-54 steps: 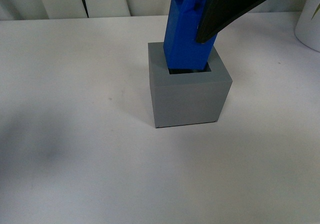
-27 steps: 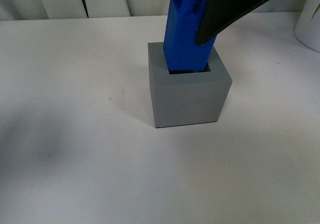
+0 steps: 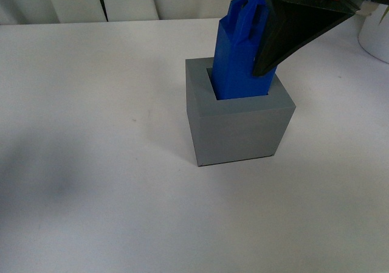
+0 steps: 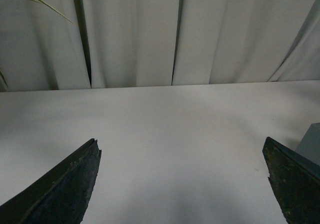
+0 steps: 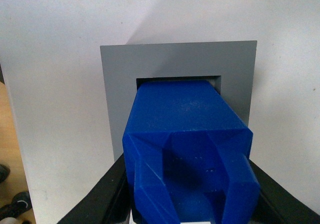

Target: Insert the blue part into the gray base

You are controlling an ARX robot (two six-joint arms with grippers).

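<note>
Right gripper [image 3: 258,57]: you have it closed on the blue part [image 3: 238,57], gripping the upper half. In the right wrist view its black fingers [image 5: 107,194] press against two opposite sides of the part, just below the tapered end. Only one finger shows in the front view; it covers the part's right-hand face.

Left gripper [image 4: 181,144]: spread wide, nothing between the fingers and touching nothing. It hangs over bare white table [image 4: 175,119], with a corner of the gray base [image 4: 312,143] at the edge of that view.

Blue part, position: lower end sits inside the square recess of the gray base [image 3: 240,130], and most of its length stands above the rim. Long axis is close to upright, with the tapered, looped end on top. The top seems to lean slightly right in the front view, but you cannot confirm that. The right wrist view shows a dark gap between the part and the recess wall on one side.

Appearance: bright blue, square section, flat faces, and one arched loop [image 3: 249,8] clearly visible at the top. The base is a matte gray cube, wider than the part, resting on the table.
</note>
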